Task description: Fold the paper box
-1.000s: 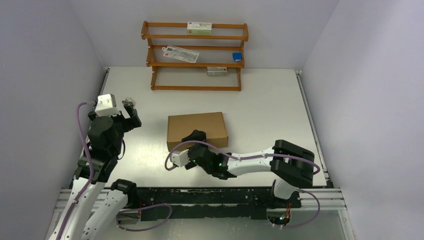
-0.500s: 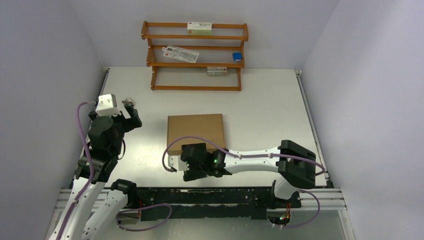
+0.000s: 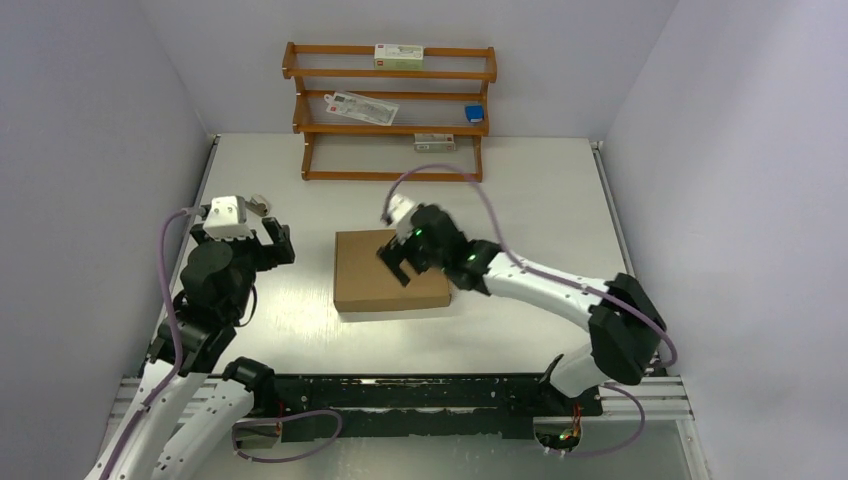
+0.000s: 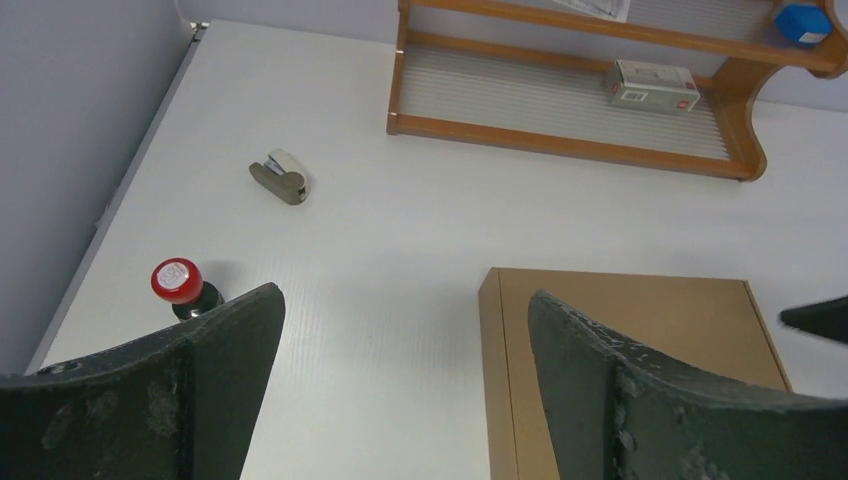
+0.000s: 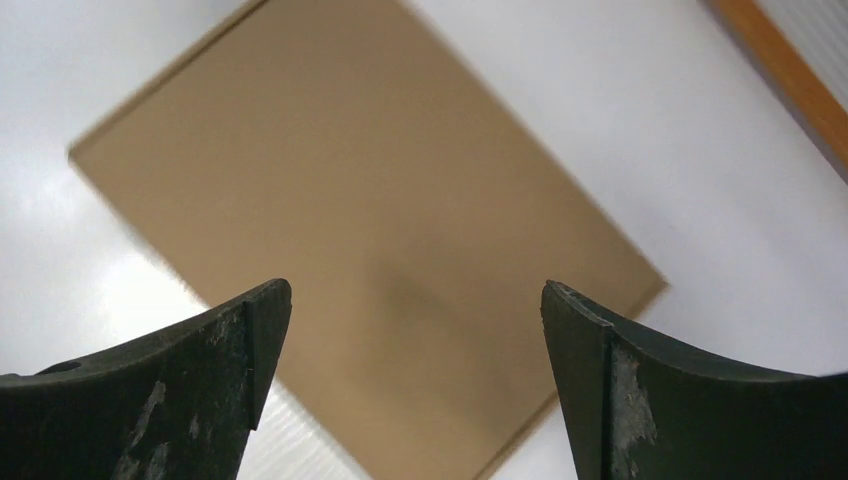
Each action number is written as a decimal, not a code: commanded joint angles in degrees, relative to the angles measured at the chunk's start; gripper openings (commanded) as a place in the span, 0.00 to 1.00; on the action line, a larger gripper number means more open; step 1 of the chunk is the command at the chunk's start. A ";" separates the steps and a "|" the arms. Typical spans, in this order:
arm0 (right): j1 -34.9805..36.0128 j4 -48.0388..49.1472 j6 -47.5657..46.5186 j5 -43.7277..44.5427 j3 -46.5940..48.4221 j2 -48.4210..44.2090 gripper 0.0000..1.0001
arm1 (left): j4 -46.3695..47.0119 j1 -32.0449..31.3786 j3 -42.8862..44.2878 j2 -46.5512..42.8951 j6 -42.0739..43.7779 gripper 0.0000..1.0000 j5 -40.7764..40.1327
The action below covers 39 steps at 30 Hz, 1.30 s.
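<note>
Brown paper box (image 3: pixel 362 282) lies flat beneath the wide-open, empty fingers of the right gripper (image 5: pixel 415 292), the left gripper (image 4: pixel 405 298) gaping empty off to its left.

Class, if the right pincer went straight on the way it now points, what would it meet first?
Most likely the paper box: its flat top fills the wrist view straight ahead of the open right pincer. The gap between them is unclear.
</note>
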 commanded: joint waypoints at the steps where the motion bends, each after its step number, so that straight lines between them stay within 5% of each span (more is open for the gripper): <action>1: -11.16 2.99 14.80 -5.15 -0.31 -3.69 1.00 | 1.22 -0.50 -0.12 -0.67 0.94 0.96 -1.91; 4: -17.24 -0.63 23.42 -4.05 0.20 -3.68 1.00 | 1.01 -0.48 0.02 -0.45 0.83 0.97 -1.63; 8: -18.74 -8.26 31.24 13.18 2.42 -4.51 1.00 | 0.71 -0.32 0.17 -0.65 0.85 0.97 -1.63; 18: -24.81 -9.85 36.18 30.21 -8.08 -20.97 1.00 | -0.44 8.11 0.79 0.23 -2.22 0.97 7.66; 24: -26.82 -17.78 38.74 38.83 -8.84 -33.95 1.00 | -2.81 8.22 1.65 -3.61 -2.54 0.97 3.46; 31: -26.78 -15.58 30.34 31.15 -9.79 -52.21 1.00 | -2.91 8.22 3.70 -13.70 -3.20 0.97 4.13; 39: -26.73 -9.14 26.63 24.69 -15.43 -62.49 1.00 | -0.25 8.22 0.52 -17.82 -0.12 0.97 2.52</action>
